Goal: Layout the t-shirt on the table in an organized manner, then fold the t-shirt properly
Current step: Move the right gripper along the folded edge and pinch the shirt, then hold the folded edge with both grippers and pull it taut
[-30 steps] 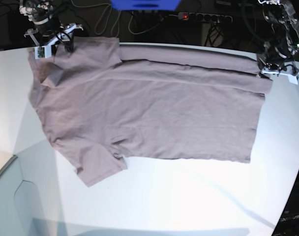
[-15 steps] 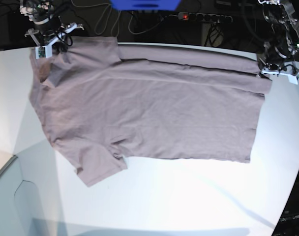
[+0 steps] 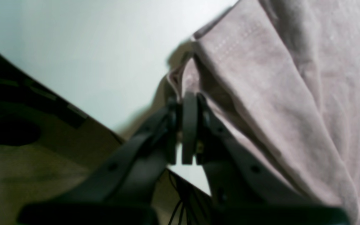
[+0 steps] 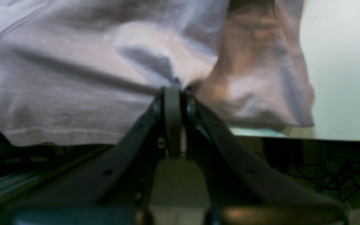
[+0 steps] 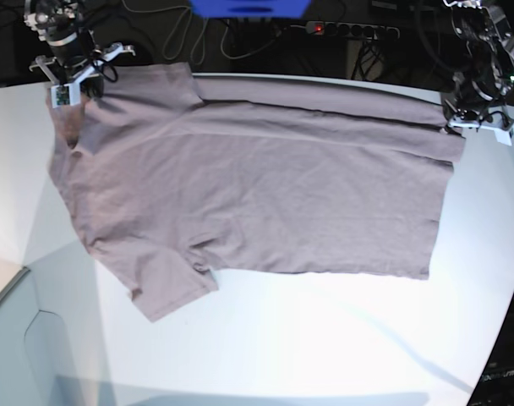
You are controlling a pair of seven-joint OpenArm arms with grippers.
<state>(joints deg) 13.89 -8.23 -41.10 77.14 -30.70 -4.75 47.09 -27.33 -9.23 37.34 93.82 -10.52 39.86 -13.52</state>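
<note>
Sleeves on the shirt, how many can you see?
2. One sleeve lies flat on the table at the near left of the t-shirt. The other sleeve is at the far left, by the right gripper.

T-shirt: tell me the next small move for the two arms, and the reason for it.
Probably keep the left arm still and bring the right one with its cloth toward the near side, to lay out the far left part. The left gripper is shut on the t-shirt at its hem corner, the right gripper shut on cloth at the shoulder end, and the far strip lies doubled on the table.
</note>
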